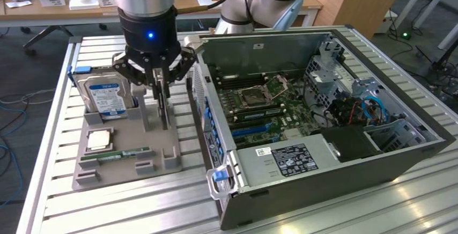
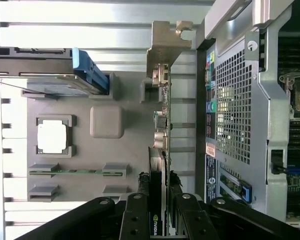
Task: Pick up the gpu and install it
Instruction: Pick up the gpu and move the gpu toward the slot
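Observation:
The gpu stands on edge in the grey holder tray, just beside the open computer case. My gripper hangs straight over it, shut on the card's upper edge. In the wrist view the gpu runs away from me as a thin edge with a metal bracket at its far end. My gripper has one black finger on each side of the card. I cannot tell whether the card has left its slot.
The tray also holds an upright silver hard drive, a square processor and a green memory stick. The case's motherboard lies exposed at the exterior view's right. Everything rests on a slatted metal table.

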`<control>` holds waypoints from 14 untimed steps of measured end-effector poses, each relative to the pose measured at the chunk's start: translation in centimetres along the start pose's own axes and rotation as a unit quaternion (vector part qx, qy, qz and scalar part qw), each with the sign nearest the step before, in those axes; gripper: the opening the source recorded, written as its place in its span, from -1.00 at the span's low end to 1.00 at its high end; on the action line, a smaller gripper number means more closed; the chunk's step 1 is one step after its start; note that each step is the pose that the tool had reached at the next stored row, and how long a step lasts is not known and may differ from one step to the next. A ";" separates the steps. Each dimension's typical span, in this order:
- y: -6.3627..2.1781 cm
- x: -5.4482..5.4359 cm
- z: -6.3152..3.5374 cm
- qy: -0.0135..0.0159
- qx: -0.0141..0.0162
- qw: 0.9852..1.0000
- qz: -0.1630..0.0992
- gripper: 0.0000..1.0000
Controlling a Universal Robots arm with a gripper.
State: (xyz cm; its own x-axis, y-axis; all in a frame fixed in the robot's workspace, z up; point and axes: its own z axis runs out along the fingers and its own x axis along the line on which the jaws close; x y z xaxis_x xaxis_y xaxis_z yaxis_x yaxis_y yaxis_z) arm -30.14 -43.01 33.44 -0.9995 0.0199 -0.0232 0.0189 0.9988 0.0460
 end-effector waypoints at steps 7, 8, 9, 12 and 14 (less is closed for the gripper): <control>0.09 -0.1 -1.58 0.000 0.000 1.000 0.000 -0.48; 0.10 -0.1 -1.85 0.000 0.000 1.000 0.000 -0.48; 0.12 -0.1 -2.10 0.000 0.000 1.000 0.000 -0.48; 0.17 -0.1 -2.86 0.000 0.000 1.000 0.000 -0.48; 0.19 -0.1 -3.28 0.000 0.000 1.000 0.000 -0.48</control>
State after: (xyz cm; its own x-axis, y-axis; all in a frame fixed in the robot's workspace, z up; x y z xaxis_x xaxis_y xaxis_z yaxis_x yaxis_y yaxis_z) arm -30.11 -42.98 36.73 -0.9995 0.0198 -0.0233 0.0187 0.9988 0.0460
